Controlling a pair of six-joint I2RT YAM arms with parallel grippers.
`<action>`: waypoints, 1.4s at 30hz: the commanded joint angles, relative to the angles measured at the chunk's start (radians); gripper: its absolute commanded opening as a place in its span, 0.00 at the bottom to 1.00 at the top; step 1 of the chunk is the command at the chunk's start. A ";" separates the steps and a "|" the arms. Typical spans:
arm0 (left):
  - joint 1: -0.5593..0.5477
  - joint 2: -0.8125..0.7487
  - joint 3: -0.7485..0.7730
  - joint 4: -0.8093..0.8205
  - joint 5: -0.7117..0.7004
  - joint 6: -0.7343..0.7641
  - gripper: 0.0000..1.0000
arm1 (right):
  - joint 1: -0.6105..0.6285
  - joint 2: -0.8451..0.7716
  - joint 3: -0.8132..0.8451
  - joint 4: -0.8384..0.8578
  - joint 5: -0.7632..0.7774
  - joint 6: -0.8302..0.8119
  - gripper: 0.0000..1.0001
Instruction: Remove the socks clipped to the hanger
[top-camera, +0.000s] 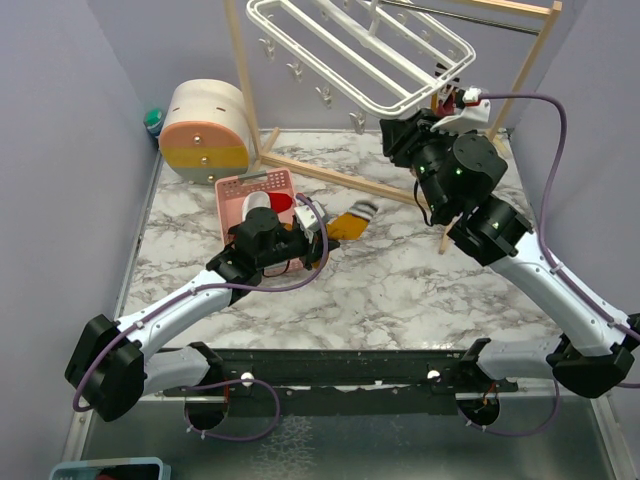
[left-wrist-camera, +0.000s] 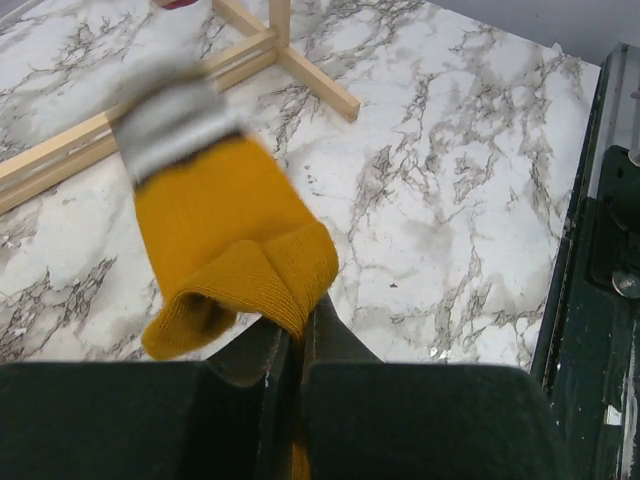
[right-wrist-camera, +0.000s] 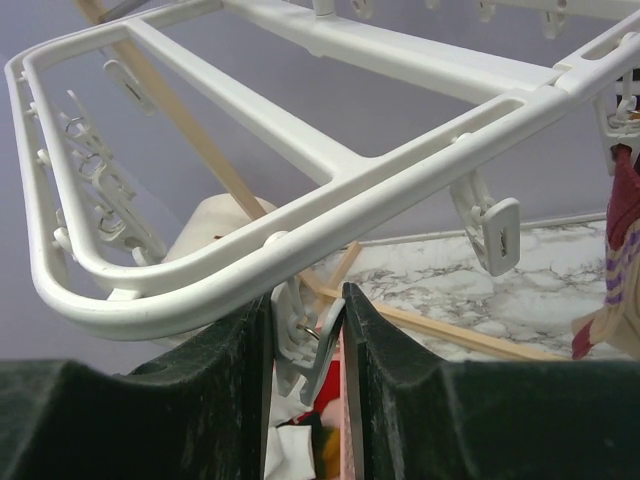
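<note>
The white plastic hanger (top-camera: 330, 50) hangs from the wooden rack at the back; it fills the right wrist view (right-wrist-camera: 330, 150). My right gripper (top-camera: 438, 103) is raised under its near right corner, its jaws (right-wrist-camera: 307, 300) pressed on both sides of a dangling white clip (right-wrist-camera: 300, 335). A red striped sock (right-wrist-camera: 625, 220) hangs clipped beside it (top-camera: 447, 98). My left gripper (top-camera: 312, 232) is shut (left-wrist-camera: 300, 320) on the edge of a mustard yellow sock (left-wrist-camera: 225, 220) with a grey cuff, which trails over the table (top-camera: 348, 224).
A pink basket (top-camera: 245, 190) holding white and red socks (top-camera: 270, 203) stands beside my left gripper. The wooden rack's base bar (top-camera: 330, 175) crosses the table behind it (left-wrist-camera: 60, 160). A round wooden drawer box (top-camera: 205, 130) stands at the back left.
</note>
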 joint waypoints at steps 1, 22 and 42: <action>0.000 0.008 0.010 -0.012 -0.022 -0.003 0.00 | 0.002 -0.020 -0.010 0.017 0.021 -0.005 0.27; 0.125 -0.097 0.128 -0.276 -0.373 0.150 0.00 | 0.002 -0.052 -0.035 0.024 0.010 -0.012 0.19; 0.402 0.152 0.337 -0.520 -0.653 -0.225 0.00 | 0.001 -0.117 -0.054 0.000 0.007 -0.021 0.19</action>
